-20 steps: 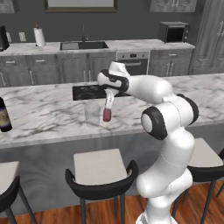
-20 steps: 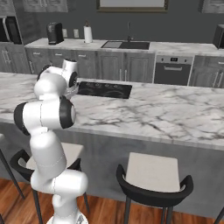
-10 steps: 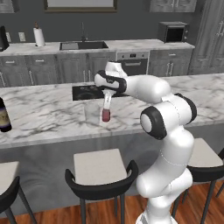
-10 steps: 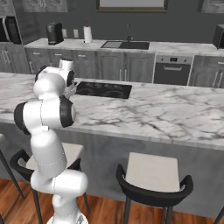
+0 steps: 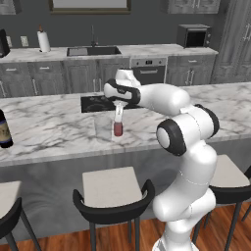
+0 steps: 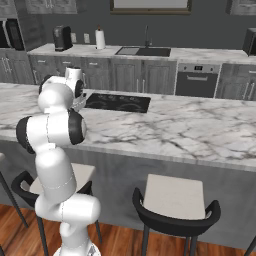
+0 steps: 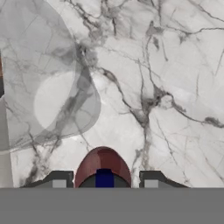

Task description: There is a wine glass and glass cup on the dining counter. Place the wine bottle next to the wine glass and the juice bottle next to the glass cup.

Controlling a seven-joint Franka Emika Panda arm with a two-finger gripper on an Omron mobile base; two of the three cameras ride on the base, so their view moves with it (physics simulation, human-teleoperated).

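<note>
The two-finger gripper (image 7: 105, 180), jaws slightly parted, straddles the small reddish juice bottle with dark blue cap (image 5: 118, 124) standing on the white marble dining counter (image 5: 49, 127) beside the clear tumbler (image 7: 41, 83).

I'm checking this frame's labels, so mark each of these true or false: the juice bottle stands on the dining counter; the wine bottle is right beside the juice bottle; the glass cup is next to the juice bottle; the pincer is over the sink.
1. The juice bottle stands on the dining counter. True.
2. The wine bottle is right beside the juice bottle. False: it stands far off, at the counter's left end.
3. The glass cup is next to the juice bottle. True.
4. The pincer is over the sink. False: it is directly above the juice bottle.
</note>
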